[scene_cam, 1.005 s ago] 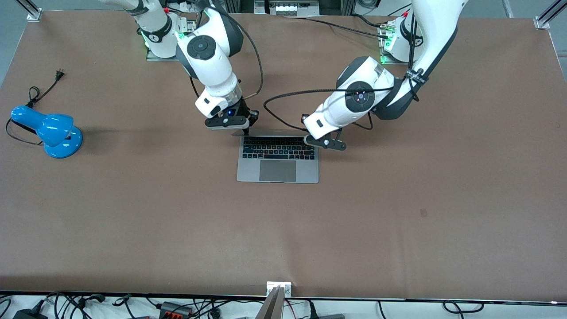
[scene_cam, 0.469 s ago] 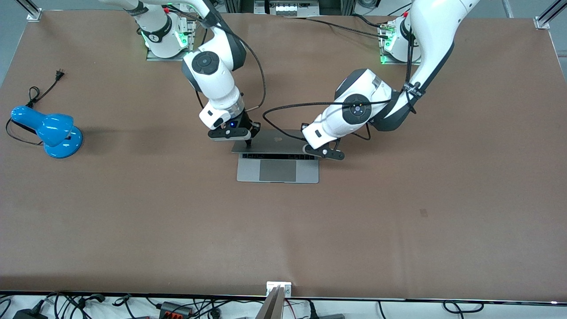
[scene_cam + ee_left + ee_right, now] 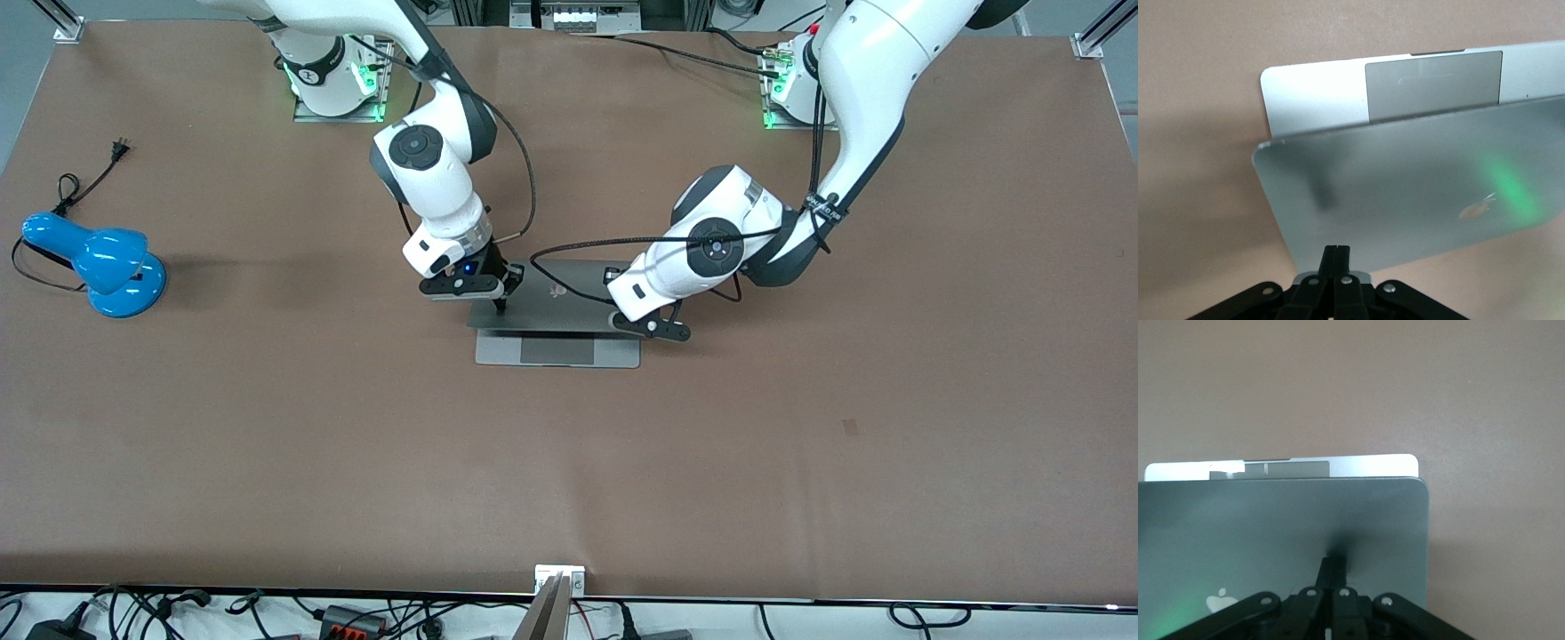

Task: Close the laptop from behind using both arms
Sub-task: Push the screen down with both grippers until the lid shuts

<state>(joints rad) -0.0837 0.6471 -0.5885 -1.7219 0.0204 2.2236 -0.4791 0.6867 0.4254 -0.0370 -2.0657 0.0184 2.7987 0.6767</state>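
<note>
The silver-grey laptop [image 3: 557,351] lies mid-table with its lid [image 3: 569,307] tilted low over the keyboard. Only the trackpad strip [image 3: 1431,87] and front palm rest still show past the lid's edge. The lid's apple logo [image 3: 1219,601] faces up. My right gripper [image 3: 500,308] is shut, with its fingertips pressed on the lid's back [image 3: 1271,527] near the corner toward the right arm's end. My left gripper [image 3: 650,325] is also shut, its tips [image 3: 1337,251] resting against the lid [image 3: 1405,193] near the corner toward the left arm's end.
A blue desk lamp [image 3: 98,262] lies on the brown table [image 3: 800,427] toward the right arm's end, its black cord and plug [image 3: 116,149] trailing toward the bases. Cables and a metal bracket [image 3: 558,578] line the table's front edge.
The lid has swung down from nearly upright until it covers the keyboard. Both grippers have followed it toward the front camera, staying shut.
</note>
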